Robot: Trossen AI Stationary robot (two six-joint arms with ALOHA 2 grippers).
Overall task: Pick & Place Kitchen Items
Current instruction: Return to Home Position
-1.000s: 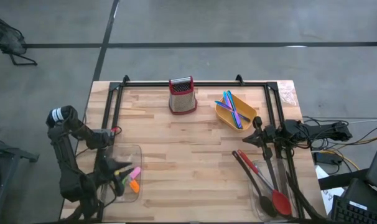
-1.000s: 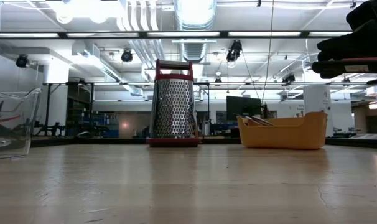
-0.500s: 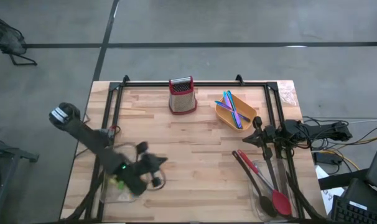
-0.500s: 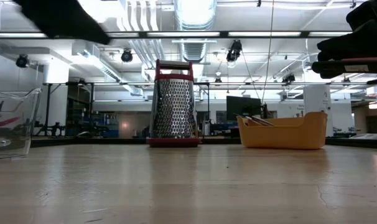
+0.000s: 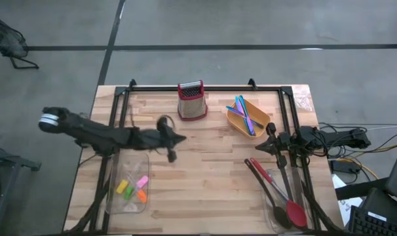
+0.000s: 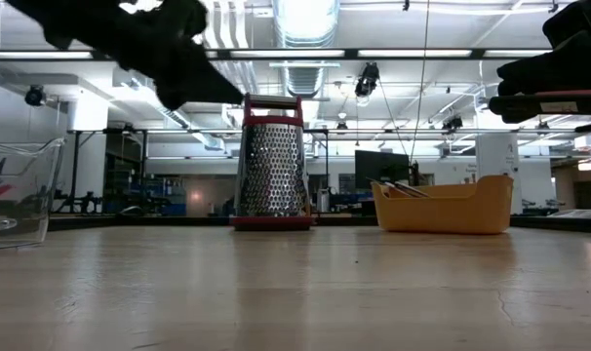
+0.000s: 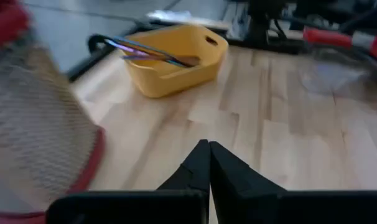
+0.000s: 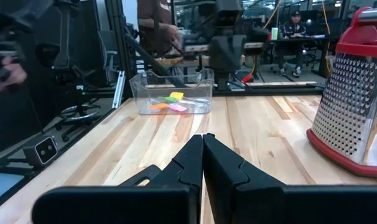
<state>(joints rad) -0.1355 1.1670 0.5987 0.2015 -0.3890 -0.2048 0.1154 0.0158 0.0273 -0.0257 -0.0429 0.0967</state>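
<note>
Hands closed, empty — left hand (image 7: pixel 208 149) over table (image 5: pixel 205 174) near grater (image 5: pixel 192 101), right hand (image 8: pixel 203 140) at right edge.

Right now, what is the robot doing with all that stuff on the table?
Nothing is being carried. The left gripper is shut and empty, hanging above the wooden table near the red box grater with metal top. The right gripper is shut too, waiting at the table's right side. The small orange, yellow, pink and green pieces lie in the clear plastic bin on the left; long black spoons and a red-headed spoon lie on the right.
</note>
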